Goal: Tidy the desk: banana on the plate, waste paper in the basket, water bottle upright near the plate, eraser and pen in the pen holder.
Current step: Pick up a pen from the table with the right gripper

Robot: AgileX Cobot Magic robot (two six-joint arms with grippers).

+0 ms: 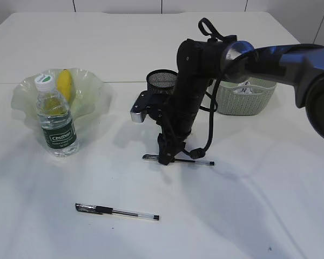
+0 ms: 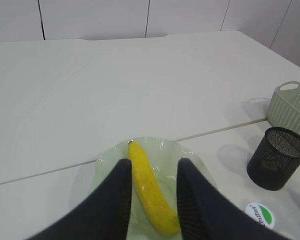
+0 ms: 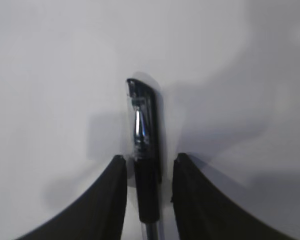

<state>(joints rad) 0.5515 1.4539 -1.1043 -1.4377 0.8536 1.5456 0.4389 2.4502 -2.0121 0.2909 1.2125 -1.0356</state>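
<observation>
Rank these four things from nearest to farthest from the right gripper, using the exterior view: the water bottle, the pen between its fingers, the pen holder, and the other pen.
1. Pen between its fingers, directly under the right gripper.
2. Pen holder, behind the gripper.
3. Other pen, in front, to the left; close to the holder's distance.
4. Water bottle, far left, by the plate.

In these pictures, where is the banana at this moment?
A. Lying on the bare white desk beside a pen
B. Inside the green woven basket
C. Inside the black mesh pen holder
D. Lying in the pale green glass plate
D. The banana lies in the plate with the wavy rim, behind the water bottle; the left wrist view shows it there between the left claw fingers.
</observation>
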